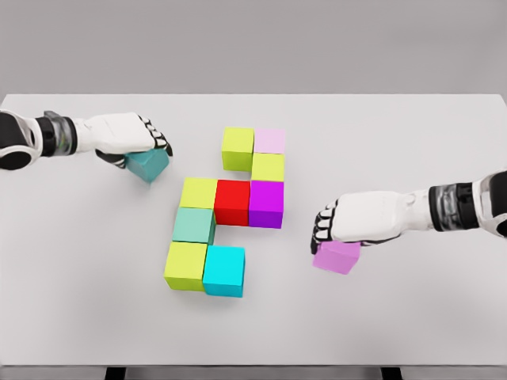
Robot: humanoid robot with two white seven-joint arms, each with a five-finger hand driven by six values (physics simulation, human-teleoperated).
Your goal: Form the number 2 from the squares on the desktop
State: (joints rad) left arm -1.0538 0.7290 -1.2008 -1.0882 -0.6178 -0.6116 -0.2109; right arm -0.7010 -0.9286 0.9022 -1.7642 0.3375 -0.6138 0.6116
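Note:
Several coloured cubes sit joined at the table's middle: a lime cube (pixel 237 148) and a pale pink cube (pixel 269 141) on top, a yellow-green cube (pixel 268 167) below, then a row of yellow-green (pixel 198 192), red (pixel 232 201) and purple (pixel 266 203). Under these lie a sea-green cube (pixel 194 225), a lime cube (pixel 185 265) and a cyan cube (pixel 224 270). My left hand (pixel 141 136) is shut on a teal cube (pixel 148 165) at the left. My right hand (pixel 339 226) is shut on a violet cube (pixel 337 256) at the right.
The white table (pixel 412 134) spans the view, its front edge near the bottom of the picture. Both forearms reach in from the sides at mid height.

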